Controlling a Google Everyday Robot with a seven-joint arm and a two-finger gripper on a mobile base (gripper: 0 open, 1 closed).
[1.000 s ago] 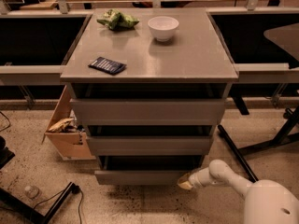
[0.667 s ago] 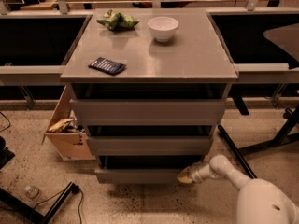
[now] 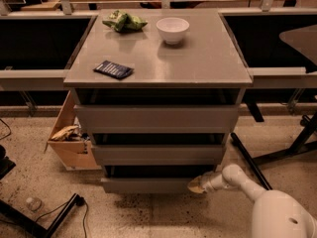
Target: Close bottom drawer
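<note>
The grey cabinet (image 3: 158,63) has three handleless drawers. The bottom drawer (image 3: 148,184) is the lowest, with a slim flat grey front; it stands slightly out from the cabinet, with a dark gap above it. My gripper (image 3: 197,185) is at the right end of that front, touching it, at the end of my white arm (image 3: 237,180) coming in from the lower right. The middle drawer front (image 3: 158,153) and the taller top drawer front (image 3: 157,118) sit above.
On the cabinet top are a white bowl (image 3: 172,29), a green bag (image 3: 124,21) and a dark blue packet (image 3: 114,69). A cardboard box (image 3: 69,140) stands at the cabinet's left. A black stand leg (image 3: 29,222) and cable lie on the floor lower left. Black legs (image 3: 257,165) stand right.
My gripper has moved straight in against the right end of the bottom drawer front. The drawer front sits a little further in than before.
</note>
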